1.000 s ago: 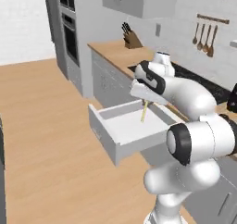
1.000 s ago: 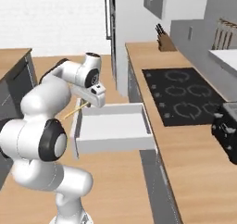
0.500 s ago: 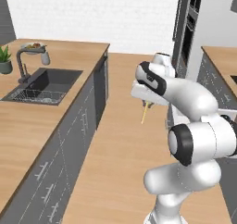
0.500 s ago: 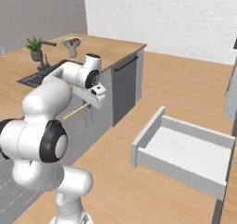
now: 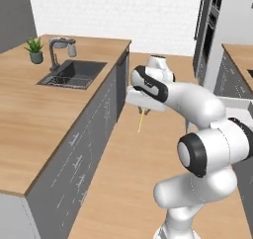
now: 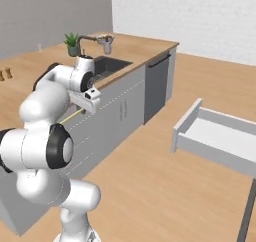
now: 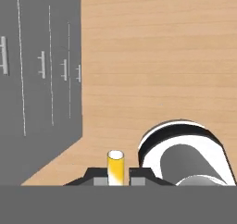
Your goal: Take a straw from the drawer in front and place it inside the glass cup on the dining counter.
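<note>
My gripper (image 5: 143, 108) is shut on the straw (image 5: 141, 120), a thin pale-yellow stick hanging down from the fingers over the wood floor. In the hand view the straw's end (image 7: 115, 165) stands between the two dark fingertips of the gripper (image 7: 115, 179). From the right base the straw (image 6: 72, 117) slants away from the gripper (image 6: 84, 109) in front of the island's grey cabinets. The dining counter (image 5: 29, 109) lies to the left, with a small clear glass cup (image 5: 72, 49) beside the tap. The drawer (image 6: 187, 123) stands pulled out at the right, its white inside showing.
The dark sink (image 5: 74, 74) and tap (image 5: 55, 53) sit in the island top, with a potted plant (image 5: 34, 50) at the far corner. Grey cabinet fronts (image 5: 84, 149) run along the island's side. A tall oven unit (image 5: 212, 25) stands at the back right.
The whole picture has swung from the open drawer and wall counter round to the island counter, so the base has turned. The straw stays gripped throughout.
</note>
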### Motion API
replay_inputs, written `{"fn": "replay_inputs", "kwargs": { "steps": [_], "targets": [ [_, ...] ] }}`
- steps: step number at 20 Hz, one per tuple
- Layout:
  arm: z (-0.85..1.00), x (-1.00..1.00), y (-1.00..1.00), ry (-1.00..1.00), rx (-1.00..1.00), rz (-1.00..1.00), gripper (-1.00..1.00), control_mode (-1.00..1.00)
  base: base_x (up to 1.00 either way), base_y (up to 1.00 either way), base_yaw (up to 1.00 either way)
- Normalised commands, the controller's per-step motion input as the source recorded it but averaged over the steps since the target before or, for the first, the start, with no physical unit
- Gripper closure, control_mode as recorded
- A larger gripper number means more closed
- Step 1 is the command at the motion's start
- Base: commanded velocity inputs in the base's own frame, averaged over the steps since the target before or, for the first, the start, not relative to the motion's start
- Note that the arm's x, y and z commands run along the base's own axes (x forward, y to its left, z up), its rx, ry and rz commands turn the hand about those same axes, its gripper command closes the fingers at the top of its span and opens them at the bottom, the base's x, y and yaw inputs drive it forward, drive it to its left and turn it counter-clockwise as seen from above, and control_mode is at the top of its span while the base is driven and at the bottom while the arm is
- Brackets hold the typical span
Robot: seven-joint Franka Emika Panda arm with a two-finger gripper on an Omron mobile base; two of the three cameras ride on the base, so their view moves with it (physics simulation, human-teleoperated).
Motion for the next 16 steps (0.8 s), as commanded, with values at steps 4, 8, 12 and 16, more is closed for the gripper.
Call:
{"fn": "replay_inputs", "kwargs": {
  "steps": [4, 8, 12, 16],
  "targets": [
    [0.0, 0.0, 0.0, 0.0, 0.0, 0.0, 1.0, 1.0, -0.93, 0.73, -0.15],
    [0.0, 0.0, 0.0, 0.0, 0.0, 0.0, 1.0, 1.0, -0.35, 0.97, -0.16],
    [0.0, 0.0, 0.0, 0.0, 0.0, 0.0, 1.0, 1.0, 0.0, 1.0, -0.19],
    [0.0, 0.0, 0.0, 0.0, 0.0, 0.0, 1.0, 1.0, -0.04, 1.0, -0.21]
  ]
}}
